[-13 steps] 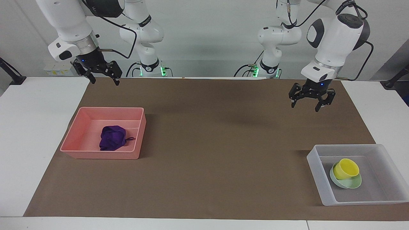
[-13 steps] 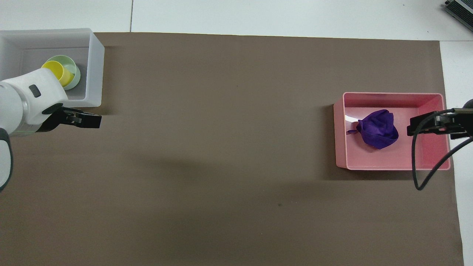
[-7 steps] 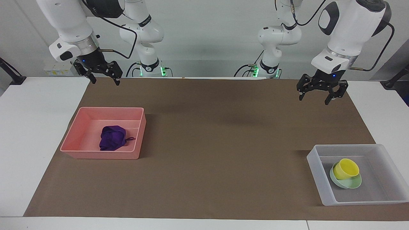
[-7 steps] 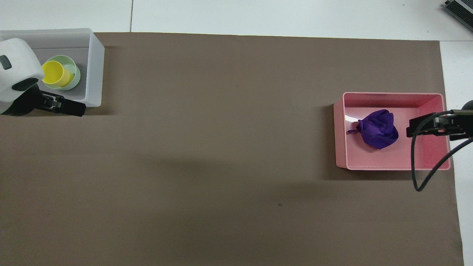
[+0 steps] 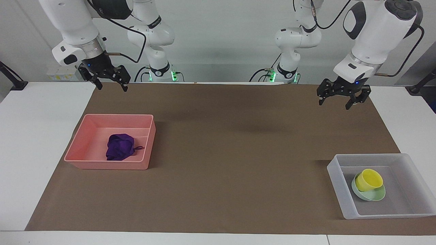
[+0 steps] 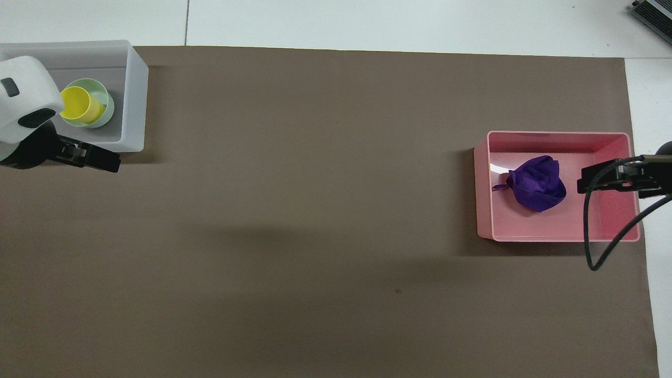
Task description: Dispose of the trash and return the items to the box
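Observation:
The trash (image 5: 119,147), a dark purple fabric wad (image 6: 536,182), lies inside a pink tub (image 5: 105,165) at the right arm's end of the table. The box (image 5: 337,183), a translucent whitish tub (image 6: 134,94), sits at the left arm's end. In it a yellow cup (image 5: 369,179) lies tilted in a mint-green bowl (image 5: 374,195); the overhead view shows the cup (image 6: 79,103) and the bowl (image 6: 106,107). My left gripper (image 5: 334,104) hangs open and empty over the brown mat, apart from the box. My right gripper (image 5: 112,88) hangs open and empty, high over the pink tub's end of the mat.
A brown mat (image 5: 231,153) covers most of the white table (image 5: 37,115). The pink tub (image 6: 556,134) and the box stand at opposite ends of it. In the overhead view the right arm's cable (image 6: 590,231) loops over the pink tub.
My left gripper has risen beside the box. The right arm has hardly moved. Nothing on the table has shifted.

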Robot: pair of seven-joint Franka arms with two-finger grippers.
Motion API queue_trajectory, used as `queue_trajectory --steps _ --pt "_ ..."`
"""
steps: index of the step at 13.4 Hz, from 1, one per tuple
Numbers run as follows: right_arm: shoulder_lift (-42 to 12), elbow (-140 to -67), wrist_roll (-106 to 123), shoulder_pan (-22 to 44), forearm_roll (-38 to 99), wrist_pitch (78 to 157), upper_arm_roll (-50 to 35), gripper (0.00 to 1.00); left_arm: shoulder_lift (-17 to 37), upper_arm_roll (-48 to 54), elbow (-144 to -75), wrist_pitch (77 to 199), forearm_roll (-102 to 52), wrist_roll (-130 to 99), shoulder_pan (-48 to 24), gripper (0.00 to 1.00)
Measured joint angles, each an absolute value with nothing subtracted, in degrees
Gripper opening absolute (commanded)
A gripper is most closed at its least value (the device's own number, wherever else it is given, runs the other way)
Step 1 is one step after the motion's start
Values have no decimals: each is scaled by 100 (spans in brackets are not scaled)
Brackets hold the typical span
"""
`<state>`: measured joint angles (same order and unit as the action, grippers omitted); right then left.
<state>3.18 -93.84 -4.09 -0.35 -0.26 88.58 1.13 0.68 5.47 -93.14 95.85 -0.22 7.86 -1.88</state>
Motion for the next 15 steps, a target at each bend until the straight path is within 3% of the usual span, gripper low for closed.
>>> queue_trajectory --steps 15 --pt "327 -9402 -406 -104 -26 8856 124 100 47 448 -9331 9588 -17 -93 -88 100"
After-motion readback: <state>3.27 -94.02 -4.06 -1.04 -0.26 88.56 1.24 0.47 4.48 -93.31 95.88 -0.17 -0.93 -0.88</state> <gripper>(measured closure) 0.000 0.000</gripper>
